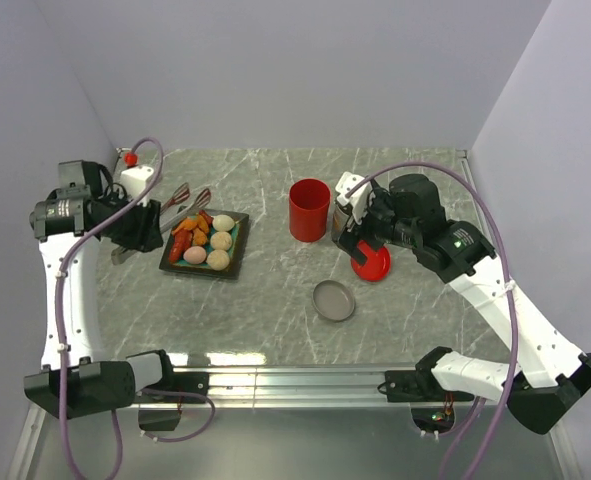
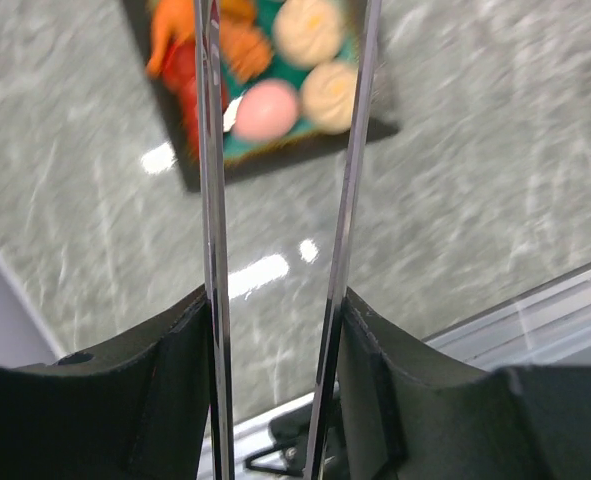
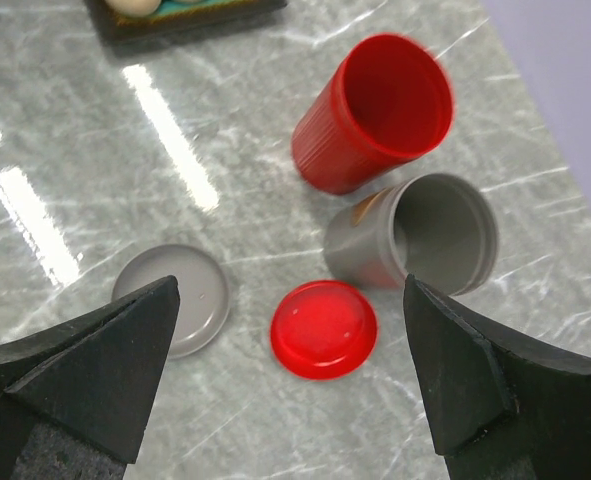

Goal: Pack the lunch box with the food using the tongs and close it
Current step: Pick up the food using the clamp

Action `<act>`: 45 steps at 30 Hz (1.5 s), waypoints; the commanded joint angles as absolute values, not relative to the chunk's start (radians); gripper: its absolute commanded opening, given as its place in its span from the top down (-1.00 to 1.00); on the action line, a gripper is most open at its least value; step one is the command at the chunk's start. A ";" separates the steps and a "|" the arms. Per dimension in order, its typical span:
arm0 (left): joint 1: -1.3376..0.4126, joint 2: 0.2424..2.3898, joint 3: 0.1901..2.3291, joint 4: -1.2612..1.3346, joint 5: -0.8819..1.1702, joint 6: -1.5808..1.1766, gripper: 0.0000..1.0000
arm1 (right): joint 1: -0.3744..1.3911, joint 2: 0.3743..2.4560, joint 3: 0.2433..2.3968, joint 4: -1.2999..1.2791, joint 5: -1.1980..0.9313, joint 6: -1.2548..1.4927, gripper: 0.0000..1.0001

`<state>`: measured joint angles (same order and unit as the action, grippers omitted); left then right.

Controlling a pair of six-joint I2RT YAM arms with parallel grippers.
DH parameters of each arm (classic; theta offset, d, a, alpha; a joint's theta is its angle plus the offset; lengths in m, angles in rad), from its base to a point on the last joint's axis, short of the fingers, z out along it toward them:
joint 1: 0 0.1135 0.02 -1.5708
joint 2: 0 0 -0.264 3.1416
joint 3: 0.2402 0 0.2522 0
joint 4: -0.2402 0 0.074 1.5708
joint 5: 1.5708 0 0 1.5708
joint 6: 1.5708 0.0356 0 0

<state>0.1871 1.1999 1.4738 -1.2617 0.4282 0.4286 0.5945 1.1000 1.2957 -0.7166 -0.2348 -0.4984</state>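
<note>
Left gripper (image 2: 275, 310) clasps the tongs (image 2: 213, 200); right gripper (image 3: 290, 295) gapes empty over two lids (image 3: 323, 328); seemingly three beige balls (image 1: 221, 240).

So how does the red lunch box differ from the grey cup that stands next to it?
Colour: the lunch box is bright red, the grey cup is dull grey.
Height: the lunch box is about as tall as the grey cup.
Wall: the lunch box looks ribbed; the grey cup looks smooth, with a small orange mark on its side.
Shared: both stand open and look empty, with the red lid and the grey lid lying off nearby.
</note>
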 commanded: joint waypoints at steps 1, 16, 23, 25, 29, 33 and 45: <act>0.264 1.154 1.435 -1.336 0.407 0.580 -0.04 | 0.583 1.117 1.298 -0.764 -0.261 -0.482 -0.99; 0.157 1.366 1.420 -1.164 0.371 0.611 -0.09 | 0.539 1.172 1.364 -0.815 -0.279 -0.428 -0.99; 0.063 1.477 1.433 -1.091 0.298 0.604 -0.07 | 0.488 1.200 1.410 -0.830 -0.308 -0.387 -0.99; 0.031 1.509 1.434 -1.075 0.272 0.601 -0.06 | 0.476 1.201 1.410 -0.825 -0.311 -0.377 -0.99; 0.005 1.574 1.456 -1.054 0.238 0.588 -0.01 | 0.460 1.189 1.402 -0.816 -0.337 -0.354 -0.99; 0.006 1.606 1.463 -1.039 0.213 0.597 0.03 | 0.459 1.190 1.405 -0.821 -0.341 -0.353 -0.99; -0.043 1.647 1.460 -1.042 0.150 0.637 0.01 | 0.459 1.206 1.413 -0.819 -0.334 -0.367 -0.99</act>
<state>-0.0315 1.6371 1.4200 -1.0508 0.1761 0.6048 0.4641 1.2049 1.3689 -0.8314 -0.3305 -0.3645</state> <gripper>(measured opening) 0.494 0.996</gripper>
